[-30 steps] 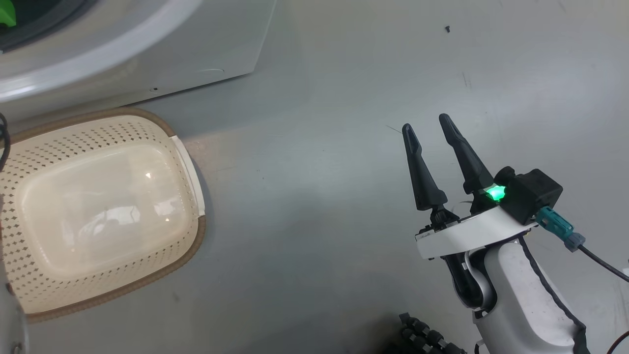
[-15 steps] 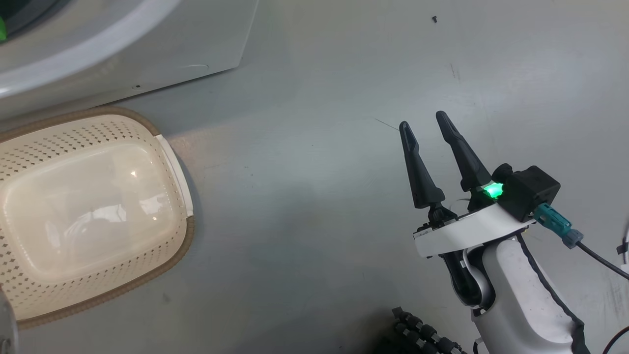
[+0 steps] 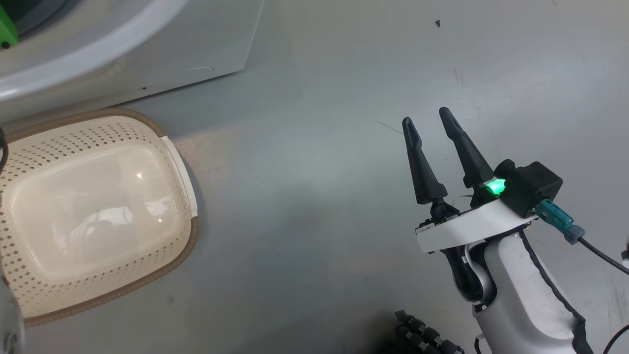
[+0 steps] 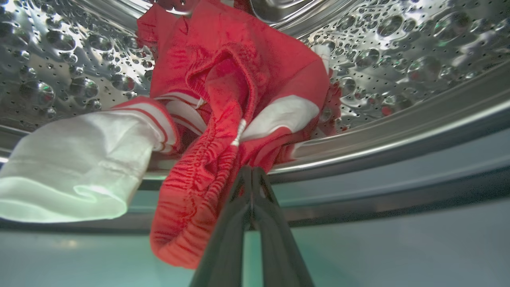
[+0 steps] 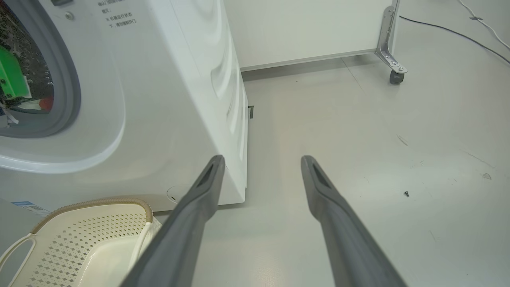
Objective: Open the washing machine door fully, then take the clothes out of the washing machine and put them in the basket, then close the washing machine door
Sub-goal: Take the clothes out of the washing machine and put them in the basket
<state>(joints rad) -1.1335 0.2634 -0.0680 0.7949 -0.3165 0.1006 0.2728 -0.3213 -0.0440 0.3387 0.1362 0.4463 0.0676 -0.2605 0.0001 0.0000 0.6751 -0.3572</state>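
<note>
Fingers of our right gripper stand spread apart in the head view, holding nothing above the grey floor. They are well apart from the basket, which sits just before the washing machine.

Through the left wrist view, our left gripper is pinched tight on a fold of the clothes, red with white trim, draped over the lip of the drum.

From the right wrist view, we see those same spread fingers, with the machine's white front beyond them and the basket at lower left.
</note>
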